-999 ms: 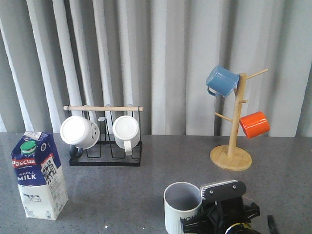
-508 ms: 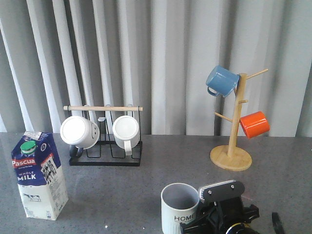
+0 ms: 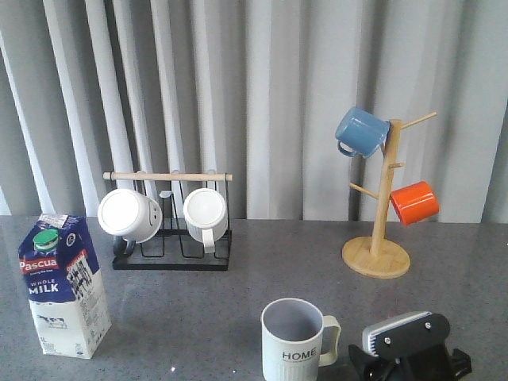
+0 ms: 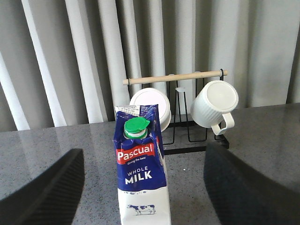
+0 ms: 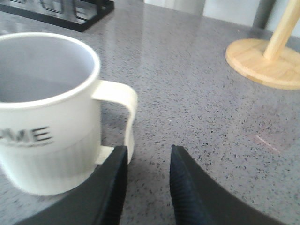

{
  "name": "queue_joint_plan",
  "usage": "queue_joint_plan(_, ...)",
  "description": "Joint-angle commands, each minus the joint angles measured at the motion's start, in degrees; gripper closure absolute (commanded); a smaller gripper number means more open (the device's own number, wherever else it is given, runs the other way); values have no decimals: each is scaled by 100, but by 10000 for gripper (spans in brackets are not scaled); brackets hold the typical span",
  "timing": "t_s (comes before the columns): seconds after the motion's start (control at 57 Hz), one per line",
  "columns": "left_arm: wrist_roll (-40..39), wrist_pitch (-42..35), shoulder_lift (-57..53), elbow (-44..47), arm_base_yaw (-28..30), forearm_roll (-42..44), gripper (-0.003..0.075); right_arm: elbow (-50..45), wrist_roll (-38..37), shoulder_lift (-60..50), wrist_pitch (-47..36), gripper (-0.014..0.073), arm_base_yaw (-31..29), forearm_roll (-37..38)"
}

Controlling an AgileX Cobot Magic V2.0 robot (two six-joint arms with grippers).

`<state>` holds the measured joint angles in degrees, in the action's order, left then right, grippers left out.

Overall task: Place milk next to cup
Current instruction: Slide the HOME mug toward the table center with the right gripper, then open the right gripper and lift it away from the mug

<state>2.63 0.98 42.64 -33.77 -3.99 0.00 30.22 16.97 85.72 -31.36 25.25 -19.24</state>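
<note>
Grey cup [image 3: 295, 345] released | right pincer [image 5: 145, 185] backed off rightward, open

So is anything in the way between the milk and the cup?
Nothing visible. The table is bare between the milk and the cup; the mug rack sits further back.

Grey speckled table [image 3: 262, 270] carries everything. Cup [image 3: 294, 340] upright just beside my right end effector [image 5: 146, 187], handle toward it. Milk [image 3: 63, 286] upright directly ahead of my left end effector [image 4: 140, 197]. Black mug rack [image 3: 171, 242] behind the milk. Wooden mug tree [image 3: 376, 255] base beyond my right end effector.
</note>
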Motion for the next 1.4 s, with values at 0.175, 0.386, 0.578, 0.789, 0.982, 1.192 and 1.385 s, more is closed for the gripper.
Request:
queue_joint_plan(0.175, -45, -450, 2, -197, -16, -85, 200, -45, 703, -1701, 73, 349, -79, 85)
queue_joint_plan(0.386, -45, -450, 2, -197, -16, -85, 200, 27, 825, -2879, 817, 349, -941, 247)
queue_joint_plan(0.578, -45, -450, 2, -197, -16, -85, 200, 464, 518, -3756, 1898, 349, -1757, 1090)
queue_joint_plan(0.789, -45, -450, 2, -197, -16, -85, 200, 706, -1168, -4700, 2154, 412, -2143, 2399)
queue_joint_plan(0.982, -45, -450, 2, -197, -16, -85, 200, 711, -2285, -5203, 2500, 604, -2213, 3805)
queue_joint_plan(1.192, -45, -450, 2, -197, -16, -85, 200, 706, -2525, -5205, 2487, 602, -2213, 4759)
queue_joint_plan(1.385, -45, -450, 2, -197, -16, -85, 200, 706, -2530, -5205, 2466, 602, -2213, 4818)
